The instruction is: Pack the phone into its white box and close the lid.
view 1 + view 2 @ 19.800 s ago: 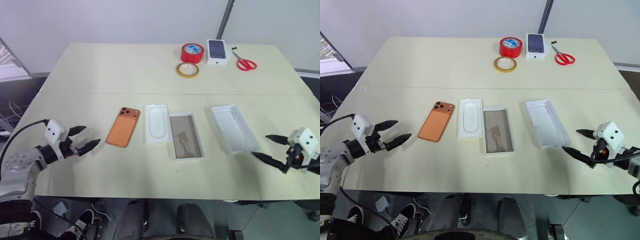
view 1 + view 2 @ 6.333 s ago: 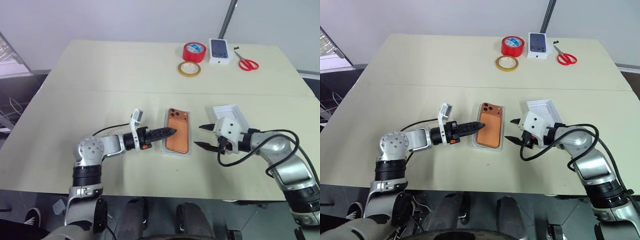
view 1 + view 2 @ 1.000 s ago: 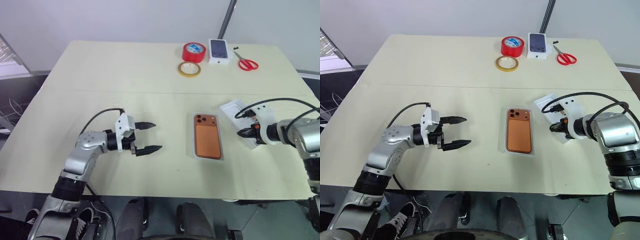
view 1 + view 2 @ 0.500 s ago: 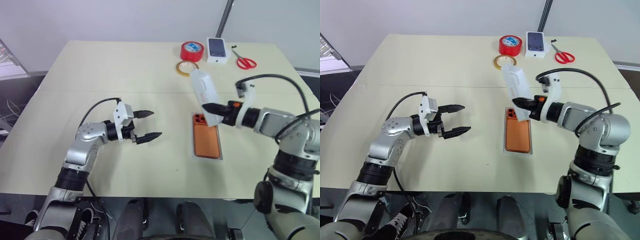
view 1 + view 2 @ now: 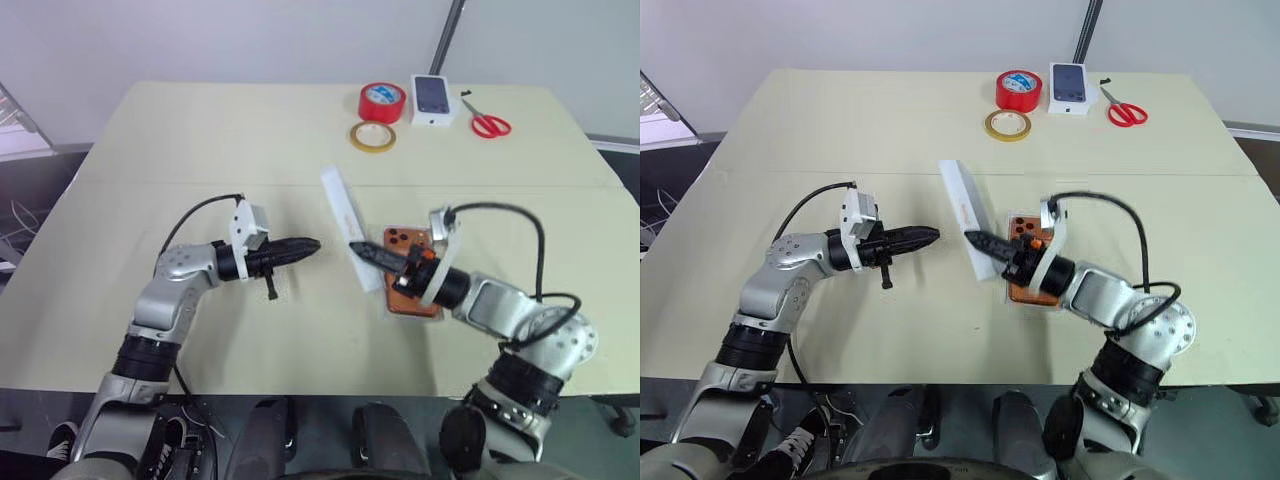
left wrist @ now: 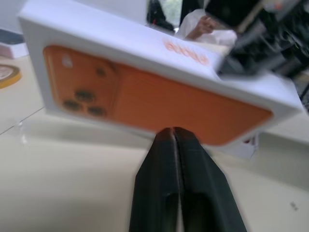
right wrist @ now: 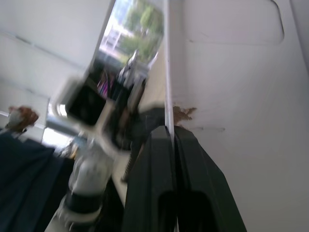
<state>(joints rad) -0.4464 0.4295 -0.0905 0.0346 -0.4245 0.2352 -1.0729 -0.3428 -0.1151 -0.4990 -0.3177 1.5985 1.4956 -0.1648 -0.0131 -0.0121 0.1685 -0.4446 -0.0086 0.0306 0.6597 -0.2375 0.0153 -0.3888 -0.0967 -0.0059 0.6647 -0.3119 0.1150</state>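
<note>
The right gripper was pinched tight on one thin wall of the lid. It held the lid up in the air, tipped on its edge, above the table. The phone lay flat with its orange back up inside the white box, just under the right arm, at about 4 o'clock from the lid. The left gripper was at 9 o'clock from the lid, close to it but not touching. Its two black fingers were pressed together with nothing between them. Far back on the table sat a yellow tape ring, a red tape roll, a small white box with a phone picture, and red scissors.
</note>
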